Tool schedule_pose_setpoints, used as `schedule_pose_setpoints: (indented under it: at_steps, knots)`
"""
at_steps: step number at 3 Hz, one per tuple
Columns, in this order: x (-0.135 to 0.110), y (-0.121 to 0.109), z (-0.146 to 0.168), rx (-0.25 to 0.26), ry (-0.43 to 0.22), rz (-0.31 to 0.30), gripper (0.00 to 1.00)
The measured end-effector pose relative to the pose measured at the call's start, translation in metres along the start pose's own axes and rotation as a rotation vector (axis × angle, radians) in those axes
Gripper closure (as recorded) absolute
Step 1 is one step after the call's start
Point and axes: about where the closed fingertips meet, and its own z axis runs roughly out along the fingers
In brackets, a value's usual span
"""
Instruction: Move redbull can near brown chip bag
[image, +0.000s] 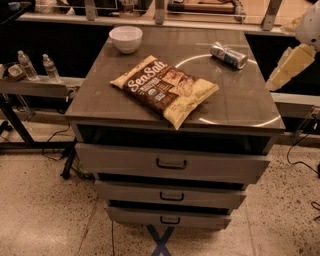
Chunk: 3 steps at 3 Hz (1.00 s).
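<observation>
The redbull can (229, 54) lies on its side at the far right of the cabinet top (240, 105). The brown chip bag (164, 89) lies flat in the middle of the top, with its "Sea Salt" lettering facing up. The can is well apart from the bag, behind it and to its right. My gripper (283, 74) is a cream-coloured shape at the right edge of the view, beyond the cabinet's right side and to the right of the can, touching nothing.
A white bowl (126, 38) stands at the far left corner of the top. Two water bottles (49, 67) stand on a low shelf to the left. The cabinet has three drawers (171, 163) slightly open. A counter runs along the back.
</observation>
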Motion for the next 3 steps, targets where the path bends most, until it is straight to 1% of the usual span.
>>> schedule_pose_setpoints:
  at_steps: [1,2,3]
  knots:
    - [0.006,-0.035,0.033,0.064,-0.068,0.145,0.00]
    - [0.010,-0.073,0.060,0.112,-0.133,0.235,0.00]
    - [0.007,-0.102,0.092,0.135,-0.182,0.305,0.00]
